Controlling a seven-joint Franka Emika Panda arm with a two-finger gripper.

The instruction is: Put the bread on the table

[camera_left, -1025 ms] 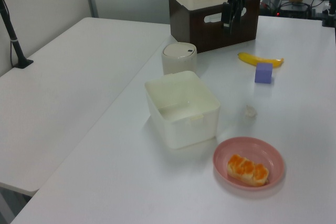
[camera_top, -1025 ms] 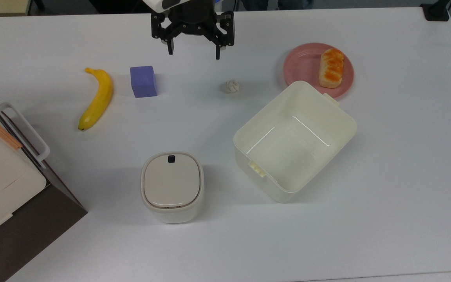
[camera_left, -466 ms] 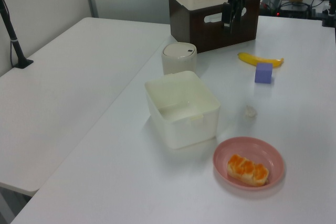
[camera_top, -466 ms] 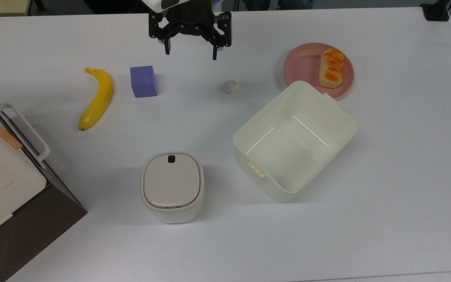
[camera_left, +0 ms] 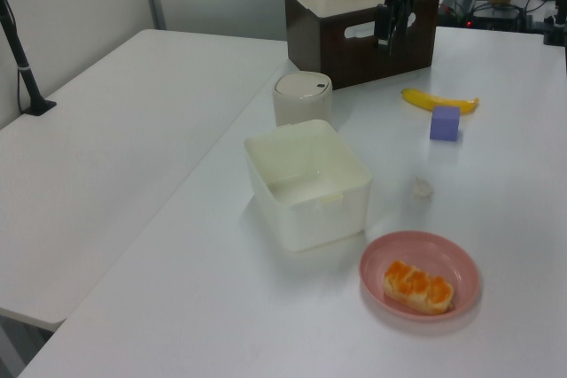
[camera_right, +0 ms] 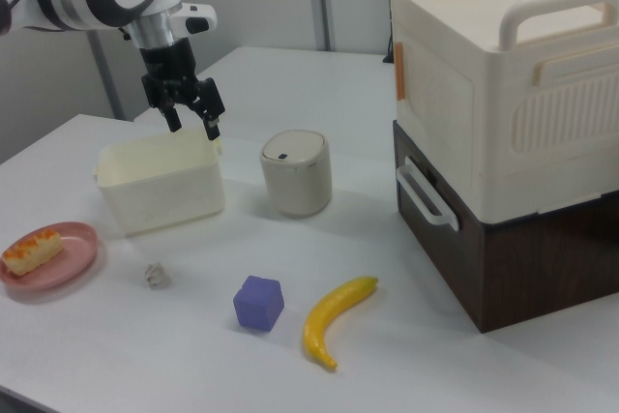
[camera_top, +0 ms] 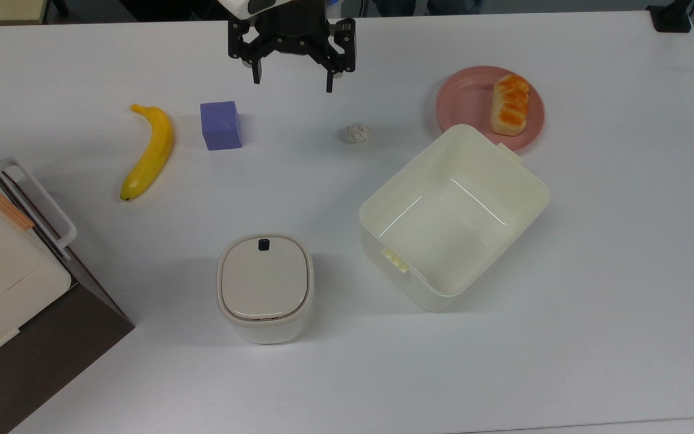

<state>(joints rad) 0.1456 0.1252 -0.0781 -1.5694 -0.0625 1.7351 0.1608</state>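
the bread [camera_top: 509,104] lies on a round pink plate [camera_top: 466,99] near the far right of the white tabletop [camera_top: 594,289] in the top view, its glazed top facing up. the robot's black pincer [camera_top: 293,84] hangs above the tabletop's far edge with its two fingers spread apart and nothing between them, well apart from the plate. an open cream tub [camera_top: 454,216] stands just beside the plate. a small paper ball [camera_top: 357,133], a purple cube [camera_top: 221,125] and a banana [camera_top: 149,151] lie in a loose row, with a lidded cream canister [camera_top: 265,287] nearer the camera.
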